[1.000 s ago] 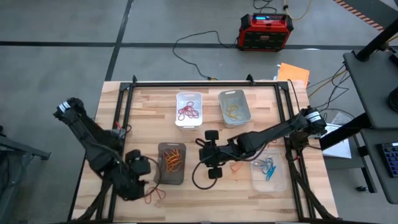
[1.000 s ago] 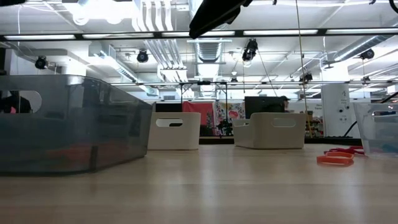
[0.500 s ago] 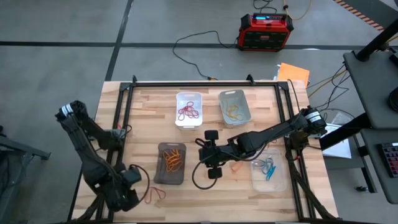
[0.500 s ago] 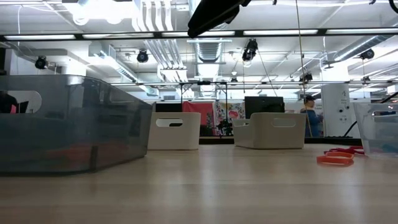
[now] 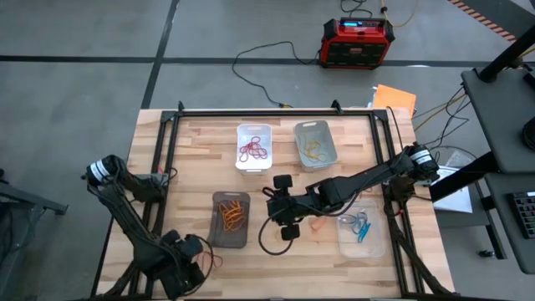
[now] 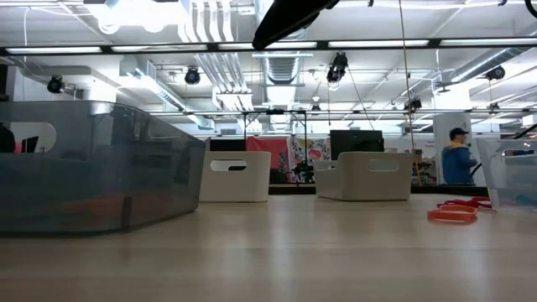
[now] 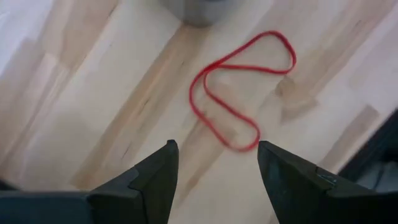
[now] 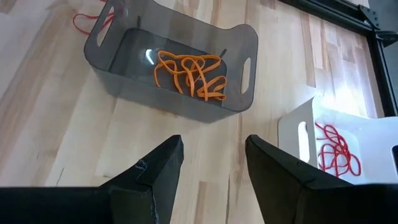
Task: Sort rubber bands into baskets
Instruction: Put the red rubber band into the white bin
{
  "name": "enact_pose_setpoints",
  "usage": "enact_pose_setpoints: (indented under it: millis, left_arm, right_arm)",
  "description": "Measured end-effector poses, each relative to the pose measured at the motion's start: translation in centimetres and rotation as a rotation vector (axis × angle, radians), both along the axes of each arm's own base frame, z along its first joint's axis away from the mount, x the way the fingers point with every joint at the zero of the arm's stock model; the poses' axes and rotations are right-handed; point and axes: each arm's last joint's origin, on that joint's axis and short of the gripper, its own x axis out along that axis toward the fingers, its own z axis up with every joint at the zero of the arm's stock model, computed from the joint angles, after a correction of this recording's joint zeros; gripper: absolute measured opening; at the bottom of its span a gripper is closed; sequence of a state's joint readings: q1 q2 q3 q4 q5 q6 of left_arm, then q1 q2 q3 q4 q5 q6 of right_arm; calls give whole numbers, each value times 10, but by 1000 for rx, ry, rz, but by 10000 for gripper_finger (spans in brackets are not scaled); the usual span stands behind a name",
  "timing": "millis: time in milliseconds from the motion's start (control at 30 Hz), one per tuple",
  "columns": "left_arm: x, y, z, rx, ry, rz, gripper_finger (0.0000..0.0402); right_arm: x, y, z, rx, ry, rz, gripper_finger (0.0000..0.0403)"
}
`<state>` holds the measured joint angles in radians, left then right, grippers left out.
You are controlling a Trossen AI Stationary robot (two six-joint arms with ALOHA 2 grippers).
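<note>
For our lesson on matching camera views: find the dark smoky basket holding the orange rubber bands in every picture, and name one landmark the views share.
High view: dark smoky basket, lower middle of the table, left of the right gripper.
Low view: large, at the left edge.
Left wrist view: only a grey corner at the top edge, probably this basket.
Right wrist view: upper centre, beyond the open fingers.
Shared landmark: the white basket.

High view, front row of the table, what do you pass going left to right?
Left end effector → red rubber band → dark basket holding orange bands → right end effector → loose orange bands → clear basket holding blue bands.
</note>
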<state>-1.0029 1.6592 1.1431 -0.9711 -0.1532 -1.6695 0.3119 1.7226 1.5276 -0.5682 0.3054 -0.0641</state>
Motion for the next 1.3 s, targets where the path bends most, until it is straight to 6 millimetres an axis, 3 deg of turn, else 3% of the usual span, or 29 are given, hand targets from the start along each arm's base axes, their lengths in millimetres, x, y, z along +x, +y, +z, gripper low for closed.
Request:
enact_pose_setpoints:
  millis: [300, 867, 1100, 1300]
  left_arm:
    - [14, -4, -17, 25, -39, 31, 203]
    - [7, 7, -52, -6, -54, 77, 203]
    - [6, 8, -57, -15, -58, 91, 202]
    - [1, 12, -72, -28, -26, 91, 176]
  right_arm:
    - [0, 0, 0, -36, 9, 37, 171]
    - [1, -6, 0, -65, 13, 53, 171]
    - [1, -6, 0, -65, 14, 53, 171]
    - [1, -6, 0, -59, 13, 48, 171]
